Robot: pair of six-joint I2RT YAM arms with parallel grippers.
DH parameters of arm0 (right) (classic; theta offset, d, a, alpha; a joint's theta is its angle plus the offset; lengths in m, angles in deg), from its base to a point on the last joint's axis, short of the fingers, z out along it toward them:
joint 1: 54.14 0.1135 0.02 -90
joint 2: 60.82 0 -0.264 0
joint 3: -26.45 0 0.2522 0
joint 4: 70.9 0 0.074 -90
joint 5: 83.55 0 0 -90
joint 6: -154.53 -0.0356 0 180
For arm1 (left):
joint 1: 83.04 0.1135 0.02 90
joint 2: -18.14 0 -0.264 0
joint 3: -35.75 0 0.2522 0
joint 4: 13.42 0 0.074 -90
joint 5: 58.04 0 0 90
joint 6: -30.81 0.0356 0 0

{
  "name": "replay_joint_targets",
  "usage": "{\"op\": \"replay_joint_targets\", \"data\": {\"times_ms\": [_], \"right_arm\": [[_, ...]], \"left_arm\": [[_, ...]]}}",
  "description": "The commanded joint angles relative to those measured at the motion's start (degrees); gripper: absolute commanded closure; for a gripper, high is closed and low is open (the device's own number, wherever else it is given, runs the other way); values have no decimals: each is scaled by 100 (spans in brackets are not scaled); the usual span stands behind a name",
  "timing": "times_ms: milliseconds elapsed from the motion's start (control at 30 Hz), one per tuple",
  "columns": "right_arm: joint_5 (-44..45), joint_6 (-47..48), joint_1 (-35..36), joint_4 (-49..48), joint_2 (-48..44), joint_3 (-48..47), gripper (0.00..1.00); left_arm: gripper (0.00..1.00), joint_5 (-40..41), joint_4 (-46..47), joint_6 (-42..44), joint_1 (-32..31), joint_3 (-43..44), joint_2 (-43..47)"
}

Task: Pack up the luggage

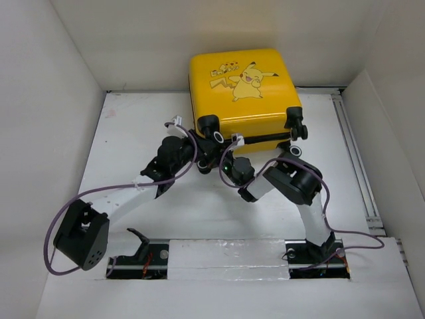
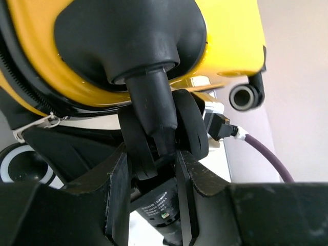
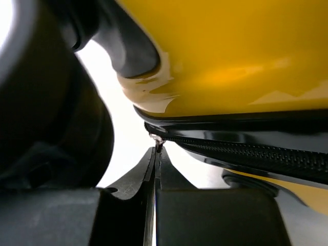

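Sideways along the seam: the zipper sets the line of pull

The luggage (image 1: 246,80), a small bright-yellow hard-shell wheeled suitcase, lies flat at the far side of the white table (image 1: 133,133), cartoon face up and wheeled end toward both arms. The right gripper (image 3: 155,158) has its fingers pinched nearly together on the small silver zipper pull (image 3: 155,139). From there the black zipper track (image 3: 246,154) runs off to the right in the right wrist view, along the case's near edge. The left gripper (image 2: 151,164) is clamped around a black caster bracket (image 2: 154,138) at that same end, apparently bracing the case. Any travel of the pull should follow the track across the table, not toward the arms. Whether the teeth are meshed I cannot tell.
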Motion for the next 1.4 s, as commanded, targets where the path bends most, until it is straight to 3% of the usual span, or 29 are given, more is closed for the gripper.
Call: {"op": "replay_joint_targets", "data": {"times_ms": [0, 33, 100, 133, 200, 233, 267, 367, 433, 500, 533, 567, 667, 700, 800, 933, 1200, 1367], "right_arm": [[-1039, -664, 670, -2102, 53, -346, 100], [-1039, -664, 670, -2103, -26, -172, 100], [-1039, -664, 670, -2173, -412, 197, 73], [-978, -664, 670, -2121, -553, 678, 61], [-977, -559, 670, -1990, -973, 1181, 42], [-899, -480, 670, -1640, -1115, 1393, 38], [-898, -479, 670, -1445, -1247, 1751, 35], [-837, -269, 670, -918, -1766, 2211, 32], [-688, -198, 670, -593, -2395, 2589, 28], [-600, 12, 670, 643, -3003, 2660, 26], [-495, 161, 670, 1327, -3737, 2547, 24], [-337, 502, 670, 2752, -4101, 2433, 23], [375, 1048, 828, 4642, -5242, 1853, 20], [559, 1129, 828, 5439, -5439, 1739, 18], [913, 1392, 697, 6515, -5932, 1299, 14], [922, 1639, 354, 7256, -5705, 570, 11], [-157, 1770, -156, 7266, -5028, -195, 10], [-212, 1876, -156, 7328, -4703, -494, 7]], "left_arm": [[100, -674, 1873, -342, -991, 439, 526], [100, -673, 1873, -272, -1044, 439, 526], [100, -577, 1479, -80, -1045, 579, 526], [94, -341, 1234, 79, -1045, 728, 595], [67, 63, 472, 482, -974, 869, 858], [52, 613, 197, 658, -974, 940, 964], [30, 819, 3, 886, -922, 940, 1200], [17, 1450, -367, 1082, -755, 722, 1597], [22, 1804, -718, 1187, -702, 546, 1957], [30, 2112, -808, 1188, -702, 65, 2290], [47, 2113, -869, 1188, -702, -130, 2388], [54, 2113, -869, 1188, -702, -315, 2458], [75, 1903, -869, 1240, -702, -948, 2451], [76, 1737, -869, 1240, -702, -1054, 2389], [77, 1656, -440, 1301, -973, -1388, 2056], [76, 1604, -25, 1494, -1106, -1153, 1450], [67, 1796, 423, 1873, -1106, -397, 97], [56, 1858, 537, 2092, -1159, -71, -458]]}}
